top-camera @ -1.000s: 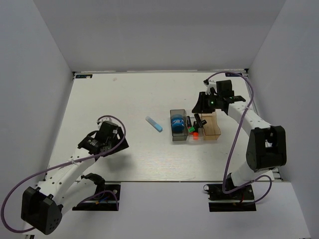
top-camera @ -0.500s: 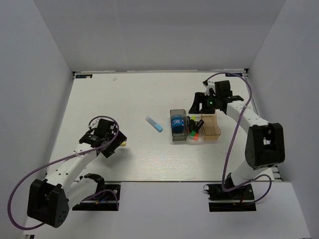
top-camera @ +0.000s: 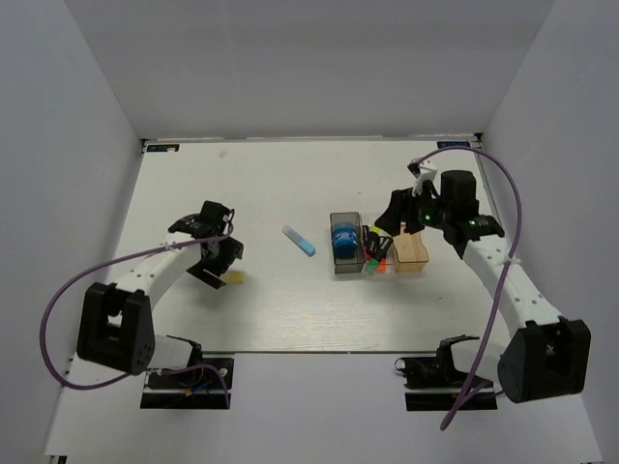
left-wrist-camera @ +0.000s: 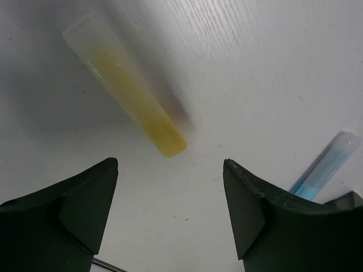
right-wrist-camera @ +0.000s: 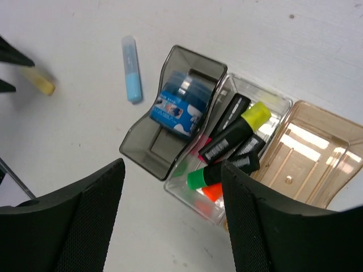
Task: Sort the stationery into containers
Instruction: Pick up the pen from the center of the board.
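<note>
Markers [right-wrist-camera: 232,133] are piled in the clear bin [right-wrist-camera: 272,102], tape roll [right-wrist-camera: 177,110] in the smoky bin [right-wrist-camera: 193,56]; light-blue stick [top-camera: 299,241] and cream piece [left-wrist-camera: 136,102] lie on the counter [top-camera: 261,184]. Left tool [left-wrist-camera: 169,165] hangs over the cream piece, right tool [right-wrist-camera: 171,167] near the clear bin, both wide open, empty.

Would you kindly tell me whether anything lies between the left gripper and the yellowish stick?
Nothing visible does: the left gripper is open, and the yellowish stick lies on the table just ahead of it.
</note>
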